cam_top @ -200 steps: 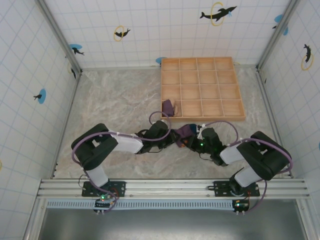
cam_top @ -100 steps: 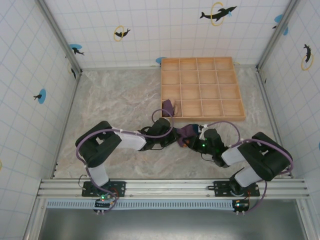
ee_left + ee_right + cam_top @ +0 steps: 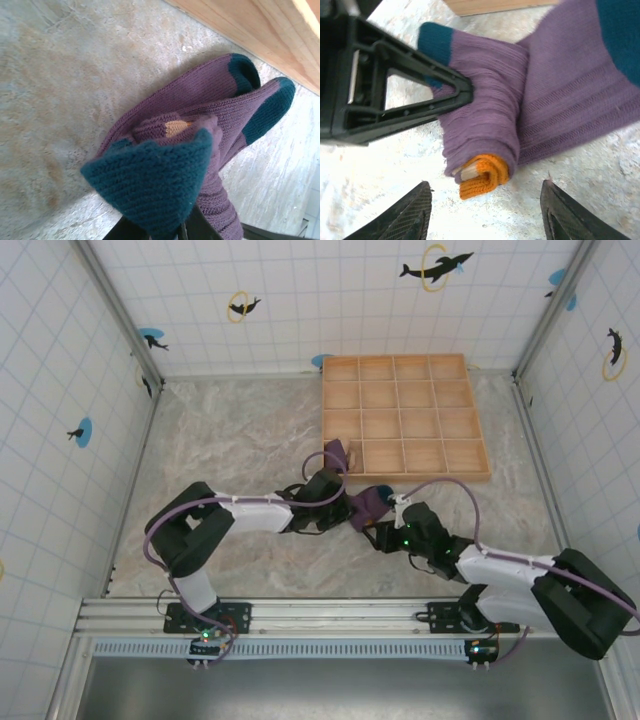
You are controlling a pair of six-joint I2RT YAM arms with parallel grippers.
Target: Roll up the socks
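**Item 1.** Left gripper (image 3: 342, 506): jaws are pinching narrowly on a folded teal part of the purple knitted socks (image 3: 485, 105), which are ribbed, teal at the toes and orange at the cuff.

**Item 2.** Right gripper (image 3: 487, 212): jaws are standing wide, hovering just beside the orange cuff end and gripping nothing.

**Item 3.** The socks are lying part-rolled on the marbled grey surface (image 3: 230, 440), just in front of the near rim of the wooden sixteen-compartment tray (image 3: 407, 477). The unrolled teal toes are reaching toward that rim.

**Item 4.** Both arms are pointing at each other in front of the tray's near rim.
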